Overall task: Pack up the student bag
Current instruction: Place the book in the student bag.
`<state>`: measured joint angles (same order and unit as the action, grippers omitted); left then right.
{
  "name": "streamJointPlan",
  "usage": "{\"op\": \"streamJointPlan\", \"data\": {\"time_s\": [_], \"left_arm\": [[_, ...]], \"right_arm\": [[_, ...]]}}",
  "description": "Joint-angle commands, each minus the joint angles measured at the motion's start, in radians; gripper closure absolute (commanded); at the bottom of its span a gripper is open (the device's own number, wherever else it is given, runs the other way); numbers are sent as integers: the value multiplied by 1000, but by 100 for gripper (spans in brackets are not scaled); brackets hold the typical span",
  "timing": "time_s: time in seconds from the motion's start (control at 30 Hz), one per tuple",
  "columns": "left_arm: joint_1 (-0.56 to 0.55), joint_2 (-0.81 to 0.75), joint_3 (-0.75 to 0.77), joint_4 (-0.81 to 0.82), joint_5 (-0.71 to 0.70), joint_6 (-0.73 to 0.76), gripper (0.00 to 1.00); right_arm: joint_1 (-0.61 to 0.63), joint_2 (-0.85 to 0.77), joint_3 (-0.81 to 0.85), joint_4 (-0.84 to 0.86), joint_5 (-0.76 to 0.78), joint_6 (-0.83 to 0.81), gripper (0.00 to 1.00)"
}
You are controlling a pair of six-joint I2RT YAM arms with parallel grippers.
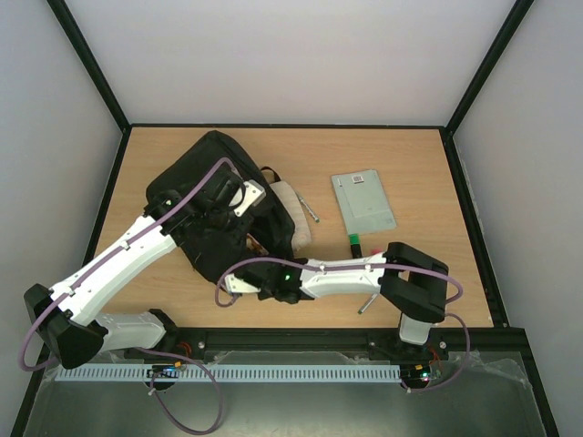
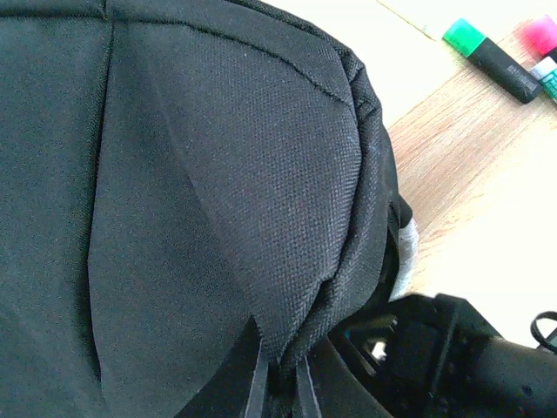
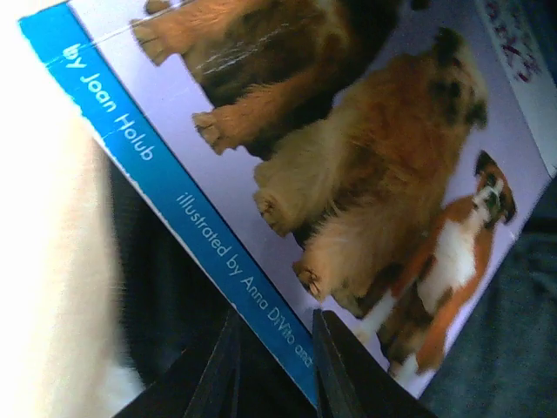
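**Two claws at work on student bag as picture book meets its opening**

The large black soft fabric student bag lies on the left half of the light wooden surface, its far end towards the back edge. The left claw is closed tight on a fold of the bag's woven black fabric, which bunches up between its thin dark fingers. From overhead the left arm reaches in over the middle of the bag. The right claw sits at the bag's near edge, its two dark fingers standing either side of the blue spine edge of a glossy picture book with dogs on a lilac cover. The jaws are narrowly apart, and it cannot be told whether they press on the book. Dark bag fabric shows beneath the book. To the right of the bag lie a cream padded item, a slim pen, a silver-grey flat rectangular case and a green-capped black marker, with a pink-capped marker just beside it
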<state>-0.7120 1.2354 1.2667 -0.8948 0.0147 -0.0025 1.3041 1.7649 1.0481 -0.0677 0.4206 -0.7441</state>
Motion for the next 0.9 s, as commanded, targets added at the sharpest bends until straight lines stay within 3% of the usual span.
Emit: {"op": "streamJointPlan", "data": {"time_s": [0.0,0.3,0.67,0.87], "left_arm": [[2,-31,0,39,62,12,98],[2,-32,2,35,74,14,98],[2,-45,-18,44,45,14,98],[2,-45,-26,45,43,13,98]], "right_arm": [[-52,11,47,68,57,10,76],[-86,84,48,180,100,25,75],[-25,-85,-20,39,-83,-41,67],[-3,-44,4,51,-91,-74,66]]}}
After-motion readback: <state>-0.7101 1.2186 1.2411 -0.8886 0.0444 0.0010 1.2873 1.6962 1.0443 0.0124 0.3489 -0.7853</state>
